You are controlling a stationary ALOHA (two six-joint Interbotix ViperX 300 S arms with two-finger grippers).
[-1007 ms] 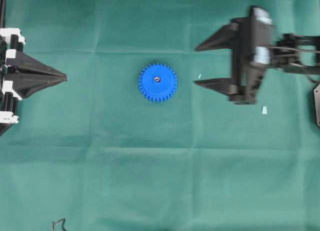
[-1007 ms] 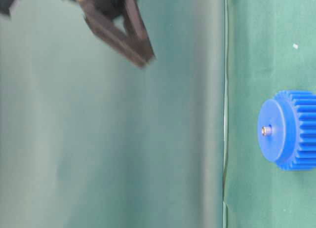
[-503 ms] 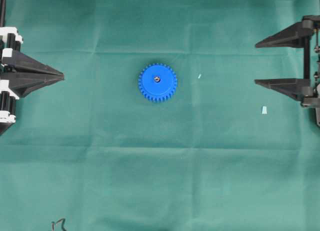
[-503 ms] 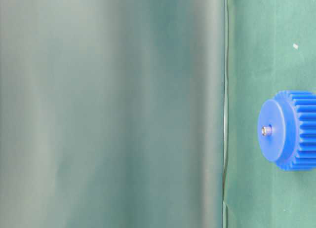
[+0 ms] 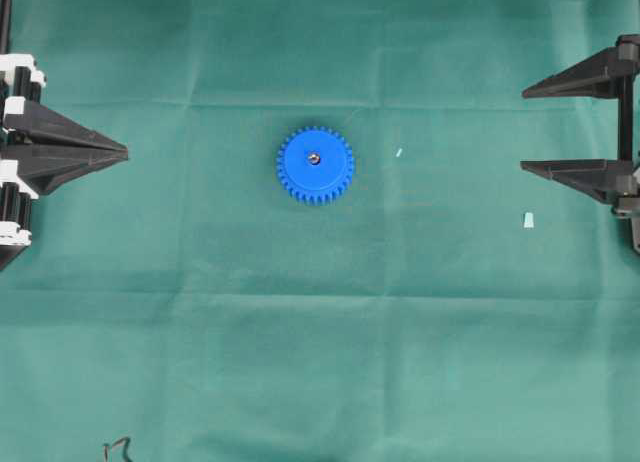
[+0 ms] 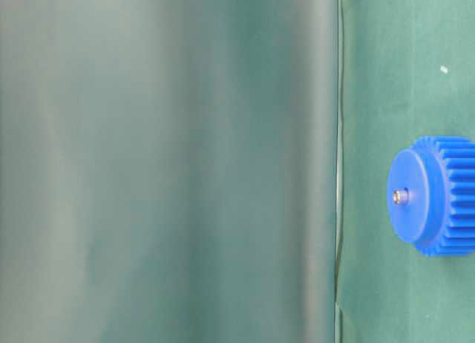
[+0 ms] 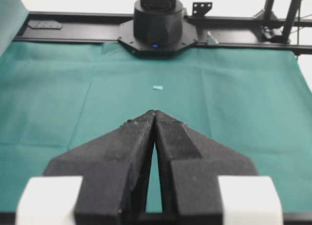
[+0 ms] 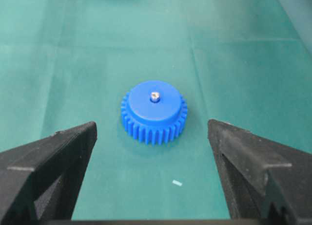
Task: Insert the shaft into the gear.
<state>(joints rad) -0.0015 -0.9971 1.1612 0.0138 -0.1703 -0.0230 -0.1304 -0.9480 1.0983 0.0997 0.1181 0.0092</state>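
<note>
We judge the insertion to be done: the shaft (image 8: 155,95) stands in the centre hole of the gear (image 5: 315,165), its silvery tip poking just above the blue hub, as the table-level view also shows at the hub face (image 6: 400,197). The gear lies flat on the green cloth (image 5: 320,362), and we take it as our landmark for everything else.

The step in hand reads as the retreat after placing. The right gripper (image 5: 524,127) sits well apart from the gear, at the cloth's edge on the right of the overhead view, its 2 fingers spread wide with nothing between them; from the right wrist view we see the gear and its pin framed in the gap, untouched. The left gripper (image 5: 126,154) sits well apart from the gear on the opposite side, its 2 fingers pressed together to a point, and the left wrist view shows no object pinched in them.

2 small pale scraps lie on the cloth on the right gripper's side of the gear: 1 near the gear (image 5: 398,152), 1 farther out beside the right gripper (image 5: 528,219). Neither belongs to the task.

We think the next move calls for little: both arms parked clear, no contact with the gear, so the pin keeps its seat.
</note>
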